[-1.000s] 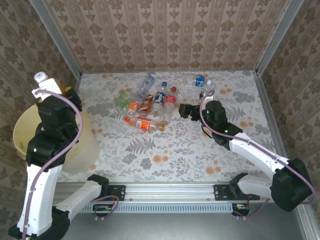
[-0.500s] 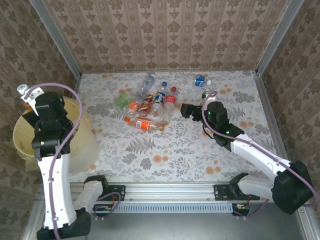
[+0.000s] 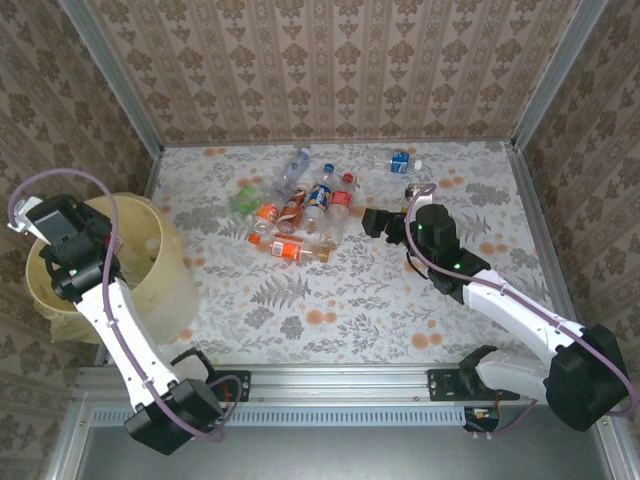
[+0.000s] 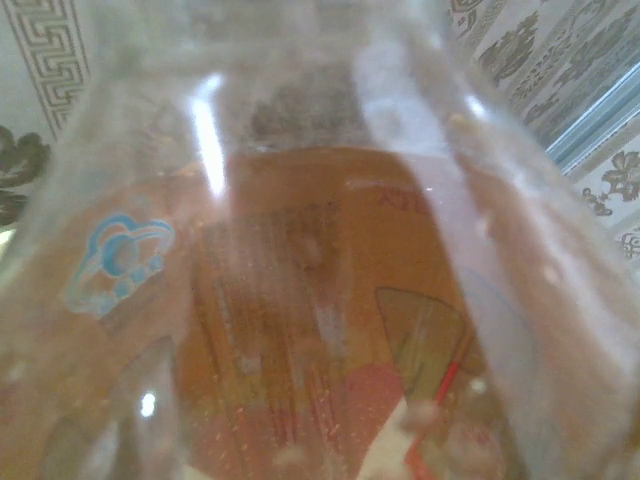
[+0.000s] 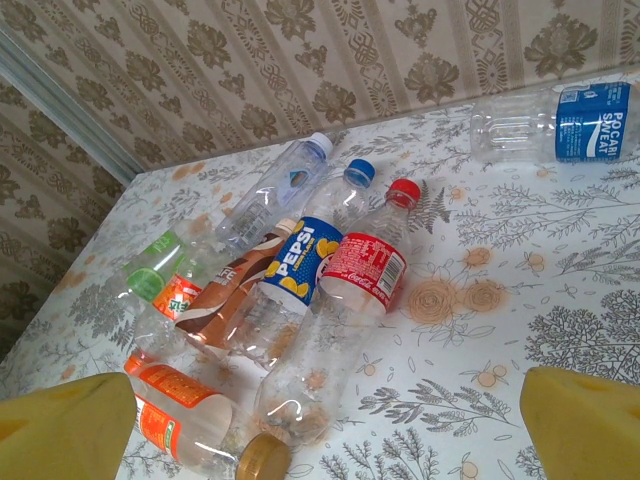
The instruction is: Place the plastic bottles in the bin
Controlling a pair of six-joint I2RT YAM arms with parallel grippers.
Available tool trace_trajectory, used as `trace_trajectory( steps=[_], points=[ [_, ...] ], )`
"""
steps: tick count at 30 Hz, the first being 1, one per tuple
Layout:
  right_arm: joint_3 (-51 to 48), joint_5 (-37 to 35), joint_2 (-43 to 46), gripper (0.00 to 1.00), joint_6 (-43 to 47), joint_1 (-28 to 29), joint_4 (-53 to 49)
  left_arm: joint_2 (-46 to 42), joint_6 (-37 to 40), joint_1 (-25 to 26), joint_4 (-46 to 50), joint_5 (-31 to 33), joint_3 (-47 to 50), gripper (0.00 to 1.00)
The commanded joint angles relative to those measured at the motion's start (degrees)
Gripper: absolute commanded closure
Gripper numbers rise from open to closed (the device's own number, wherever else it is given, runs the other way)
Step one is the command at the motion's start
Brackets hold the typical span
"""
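Status: part done. Approx. eight bottles lie clustered far centre on table; blue-label bottle far right. Bin stands near left. L gripper is over bin, clear bottle close at its wrist; jaw mostly open and still opening; grip: cannot tell. R gripper is spread wide, empty, facing cluster. Vs. 1 s earlier: L gripper is lower and further left, bottle no longer raised; R gripper and cluster unchanged.

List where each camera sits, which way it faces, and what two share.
Top external: above and behind the bases, looking down on the table; left arm above the bin, right gripper beside the bottle pile.
Left wrist: very close to a clear orange-labelled bottle, wallpaper at the edges.
Right wrist: low over the table, facing the back wall across the pile; its yellow fingertips at the bottom corners.
Shared: top external and right wrist both show the Pepsi bottle and the blue-labelled bottle.
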State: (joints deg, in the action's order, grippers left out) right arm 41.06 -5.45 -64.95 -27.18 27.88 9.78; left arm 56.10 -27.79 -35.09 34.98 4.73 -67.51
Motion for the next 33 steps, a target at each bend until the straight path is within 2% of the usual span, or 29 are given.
trace_trajectory(
  steps=[1, 5, 17, 22, 25, 28, 33],
  points=[
    [-0.3, -0.9, 0.6, 0.00, 0.3, -0.4, -0.6, 2.0, -5.6, -1.6, -0.1, -5.4, -2.0, 0.14],
    [-0.3, -1.2, 0.3, 0.00, 0.1, -0.5, -0.7, 3.0, -6.4, -1.6, 2.0, -5.6, -3.7, 0.00],
    [-1.1, -0.9, -0.1, 0.00, -1.2, -0.5, -0.2, 0.0, -7.8, -1.5, 2.5, -8.6, -4.2, 0.00],
    [-1.2, -0.9, -0.6, 0.00, -1.4, -0.5, -0.3, -0.9, -8.5, -0.3, 2.0, -14.1, -5.2, 0.00],
    [-1.1, -0.9, -1.0, 0.00, -2.3, -0.7, -0.4, -1.2, -8.2, 3.2, 3.0, -14.8, -6.9, 0.00],
    [-1.0, -0.8, -1.4, 0.00, -3.7, -0.8, -0.6, -1.8, -8.1, 9.3, 2.7, -14.3, -8.2, 0.00],
    [-1.5, 0.8, -2.3, 0.00, -5.0, -0.9, -0.1, -1.6, -6.2, 26.9, 1.6, -6.2, -10.0, 0.00]
  ],
)
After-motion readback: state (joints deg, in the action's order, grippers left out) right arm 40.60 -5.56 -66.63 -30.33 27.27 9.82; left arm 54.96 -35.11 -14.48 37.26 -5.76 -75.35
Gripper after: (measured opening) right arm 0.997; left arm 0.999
